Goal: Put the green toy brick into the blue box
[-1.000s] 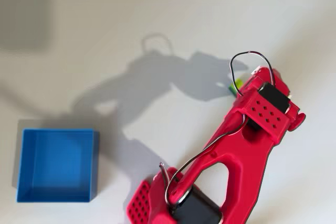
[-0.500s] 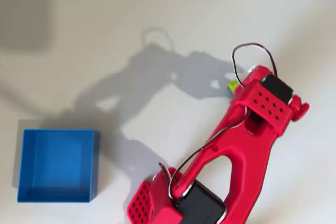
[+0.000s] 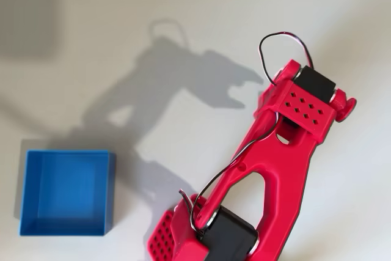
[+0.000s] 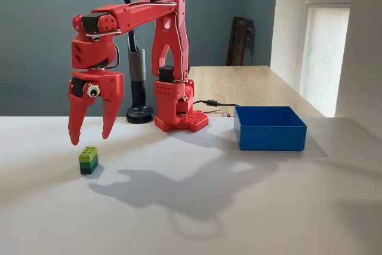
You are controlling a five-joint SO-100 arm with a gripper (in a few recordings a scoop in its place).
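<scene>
Your gripper (image 4: pixel 91 138) hung jaws-down and spread wide, holding nothing. The green toy brick (image 4: pixel 88 160) sat upright on the white desk (image 4: pixel 250 207) right below the gap between the tips, clear of both fingers (long axis hard to read from the fixed view, looked roughly square). So the next move looked like a straight drop, no sideways correction. The blue box (image 4: pixel 270 127) was well apart, toward the desk's right side.
</scene>
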